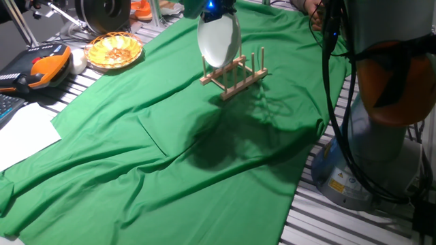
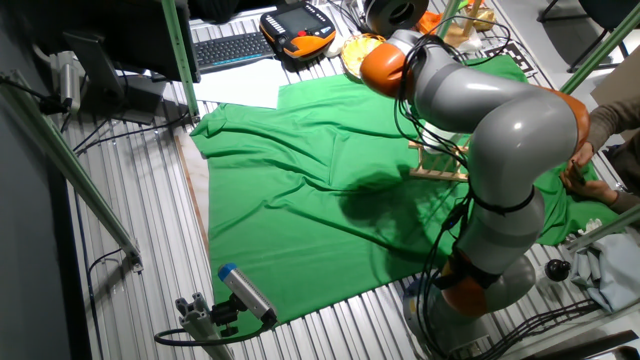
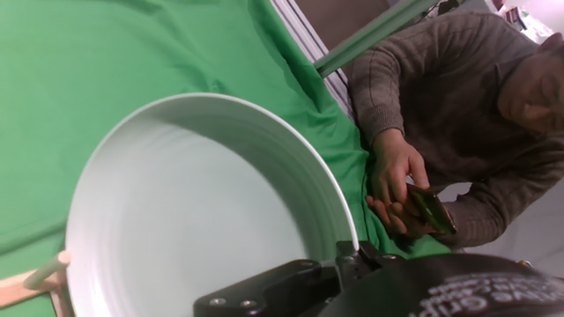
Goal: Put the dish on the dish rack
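Dish (image 1: pixel 219 39): smooth white round plate, upright.
Dish rack (image 1: pixel 235 75): pale wooden dowels.
Jaws: clamping dish rim.

No legible text or labels.

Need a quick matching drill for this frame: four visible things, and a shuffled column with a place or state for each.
1. dish
2. dish rack
3. basket bowl
4. white paper

A. off the cloth, past its far left edge
B. held on edge above the pegs
C. standing on the green cloth
D. flat, by the cloth's near left edge

1-B, 2-C, 3-A, 4-D
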`<action>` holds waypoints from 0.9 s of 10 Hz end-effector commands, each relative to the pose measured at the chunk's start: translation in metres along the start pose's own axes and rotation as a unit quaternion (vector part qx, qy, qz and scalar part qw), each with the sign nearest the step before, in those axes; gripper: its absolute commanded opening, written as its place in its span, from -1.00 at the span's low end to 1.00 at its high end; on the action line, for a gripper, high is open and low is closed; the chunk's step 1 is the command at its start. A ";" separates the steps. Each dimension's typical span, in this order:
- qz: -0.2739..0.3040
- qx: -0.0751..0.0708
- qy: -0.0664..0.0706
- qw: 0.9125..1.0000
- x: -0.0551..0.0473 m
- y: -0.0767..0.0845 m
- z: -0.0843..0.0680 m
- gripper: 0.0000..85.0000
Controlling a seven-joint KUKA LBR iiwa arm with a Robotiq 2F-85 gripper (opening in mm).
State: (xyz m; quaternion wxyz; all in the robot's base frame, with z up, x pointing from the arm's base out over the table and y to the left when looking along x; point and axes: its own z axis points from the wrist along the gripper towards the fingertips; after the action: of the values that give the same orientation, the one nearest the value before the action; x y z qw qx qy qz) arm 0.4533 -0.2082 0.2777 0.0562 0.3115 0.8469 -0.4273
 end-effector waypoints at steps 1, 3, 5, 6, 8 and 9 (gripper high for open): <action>0.002 0.002 -0.001 1.000 0.000 0.000 0.000 -1.00; 0.006 0.012 0.001 1.000 0.001 0.000 -0.001 -1.00; 0.027 0.036 0.001 0.999 0.001 0.000 -0.002 -1.00; 0.032 0.034 0.010 0.999 0.001 0.000 -0.002 -1.00; 0.044 0.039 0.015 0.998 0.002 0.000 -0.002 -1.00; 0.045 0.040 0.017 0.998 0.002 0.000 -0.002 -1.00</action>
State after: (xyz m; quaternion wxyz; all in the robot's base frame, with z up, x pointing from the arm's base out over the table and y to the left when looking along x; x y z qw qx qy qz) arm 0.4524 -0.2059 0.2777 0.0488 0.3587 0.8155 -0.4516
